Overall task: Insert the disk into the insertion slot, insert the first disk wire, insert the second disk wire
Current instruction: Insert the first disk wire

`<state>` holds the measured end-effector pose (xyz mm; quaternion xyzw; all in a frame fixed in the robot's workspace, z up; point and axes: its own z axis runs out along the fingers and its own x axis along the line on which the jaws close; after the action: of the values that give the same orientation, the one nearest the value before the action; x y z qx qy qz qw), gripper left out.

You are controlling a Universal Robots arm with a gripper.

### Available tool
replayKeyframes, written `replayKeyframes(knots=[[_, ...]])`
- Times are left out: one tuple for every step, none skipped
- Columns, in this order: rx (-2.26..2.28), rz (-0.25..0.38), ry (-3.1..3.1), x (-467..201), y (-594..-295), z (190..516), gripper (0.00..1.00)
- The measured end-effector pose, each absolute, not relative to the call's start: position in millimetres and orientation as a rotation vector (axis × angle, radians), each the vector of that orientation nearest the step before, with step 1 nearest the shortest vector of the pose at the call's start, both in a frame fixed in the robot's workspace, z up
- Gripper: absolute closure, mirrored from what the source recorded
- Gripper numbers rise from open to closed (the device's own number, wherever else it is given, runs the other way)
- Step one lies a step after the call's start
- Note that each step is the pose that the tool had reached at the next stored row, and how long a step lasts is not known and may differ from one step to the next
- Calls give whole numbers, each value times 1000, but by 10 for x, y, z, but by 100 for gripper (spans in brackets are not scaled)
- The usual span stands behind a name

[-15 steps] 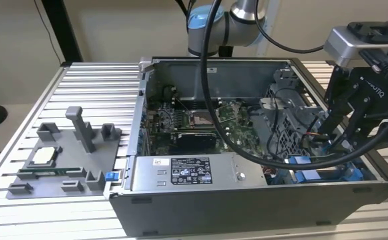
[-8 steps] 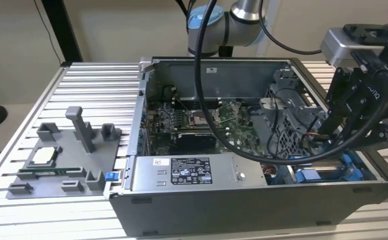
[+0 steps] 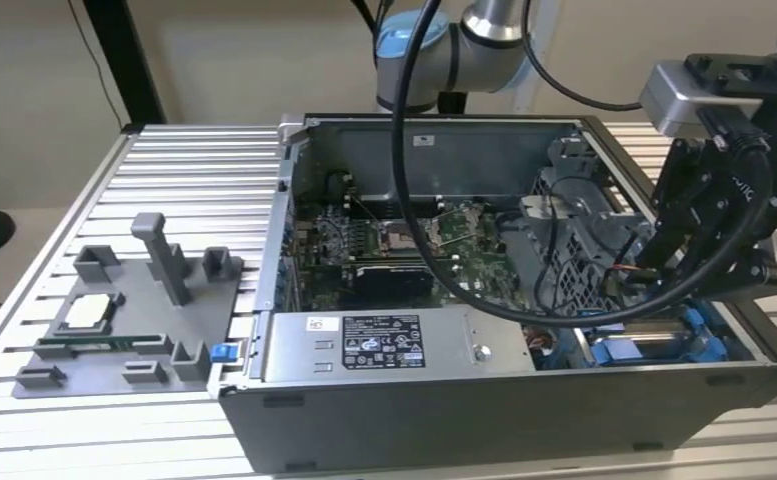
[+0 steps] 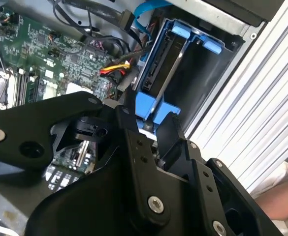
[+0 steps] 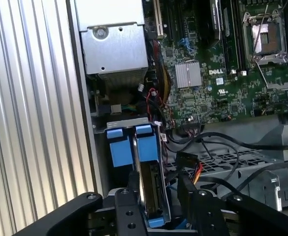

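Observation:
The disk [image 5: 152, 189] stands on edge in its blue carrier frame [image 4: 156, 105], part way down in the insertion slot [image 3: 655, 347] at the case's near corner on the exterior view's right. My black gripper [image 5: 158, 182] [image 4: 151, 115] [image 3: 682, 290] hangs over that corner, and its fingers [image 5: 134, 189] straddle the carrier's end and are open. A wire of red, yellow and black strands with a black plug [image 4: 118, 69] [image 5: 190, 169] lies loose beside the disk. A light blue flat wire [image 4: 144, 14] runs nearby.
The open dark grey computer case [image 3: 495, 420] sits on a slatted aluminium table [image 3: 188, 160]. Inside it are the green motherboard [image 3: 402, 240], a labelled grey power-supply box [image 3: 381, 345] and a perforated metal cage [image 5: 114, 49]. A grey fixture plate [image 3: 135, 310] lies at the exterior view's left.

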<state>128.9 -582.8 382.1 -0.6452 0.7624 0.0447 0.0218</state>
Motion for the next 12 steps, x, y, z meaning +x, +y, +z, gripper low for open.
replayKeyframes(knots=[[-1998,139,2363,1304,-5821,3820,0],[-1998,140,2363,1317,-5813,3820,0],[-1998,140,2363,1327,-5803,3819,0],[-1997,140,2363,1331,-5792,3818,0],[-1996,141,2364,1331,-5781,3816,0],[-1994,141,2364,1332,-5770,3814,0],[-1992,142,2366,1333,-5763,3809,0],[-1987,142,2369,1333,-5758,3803,0],[-1982,143,2372,1334,-5755,3797,0],[-1978,144,2375,1334,-5751,3792,0],[-1974,145,2378,1335,-5747,3786,0],[-1969,146,2380,1335,-5744,3780,0]])
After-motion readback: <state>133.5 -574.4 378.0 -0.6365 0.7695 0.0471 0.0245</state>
